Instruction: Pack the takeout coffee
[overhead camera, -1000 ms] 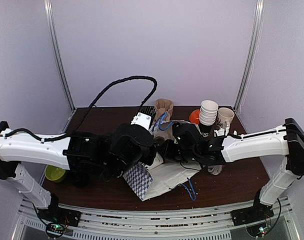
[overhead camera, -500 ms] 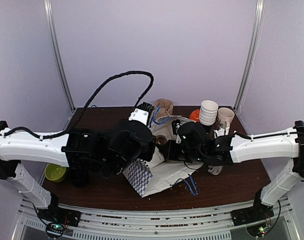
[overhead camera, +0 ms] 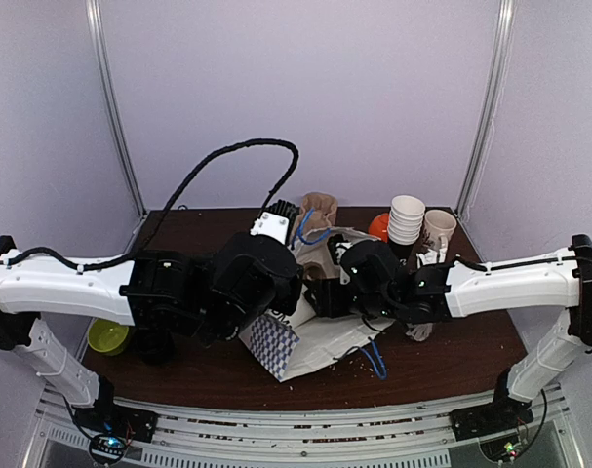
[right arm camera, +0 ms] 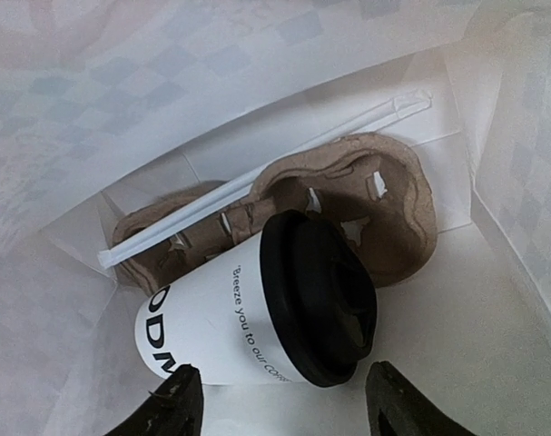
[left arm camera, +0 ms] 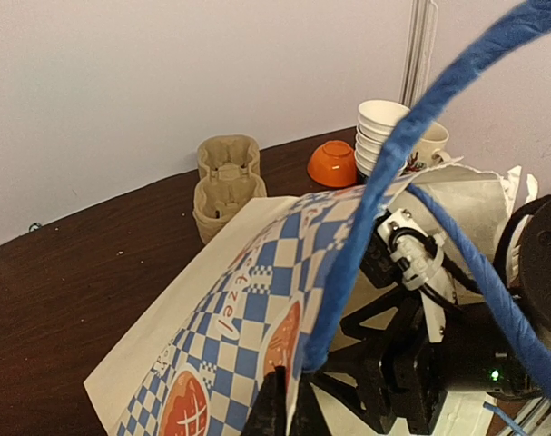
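Observation:
In the right wrist view I look down into the bag. The takeout coffee cup (right arm camera: 230, 313), white with a black lid (right arm camera: 319, 304), lies on its side on the brown pulp carrier tray (right arm camera: 388, 213). A white wrapped straw (right arm camera: 257, 177) lies across the tray. My right gripper (right arm camera: 282, 386) is open, with a finger on each side just below the cup and neither touching it. My left gripper (left arm camera: 284, 404) is shut on the rim of the blue-and-white checked bag (left arm camera: 230, 291), beside its blue handle (left arm camera: 375, 200), holding the mouth up.
Behind the bag stand spare pulp carriers (left arm camera: 228, 182), an orange bowl (left arm camera: 332, 163), a stack of white cups (left arm camera: 379, 132) and a mug (left arm camera: 429, 150). A green bowl (overhead camera: 107, 336) sits at the table's left edge. Both wrists crowd the bag's mouth (overhead camera: 315, 283).
The right arm has shifted slightly to the right at the bag's mouth and its jaws have spread open. The left arm keeps hold of the bag's rim, barely moved.

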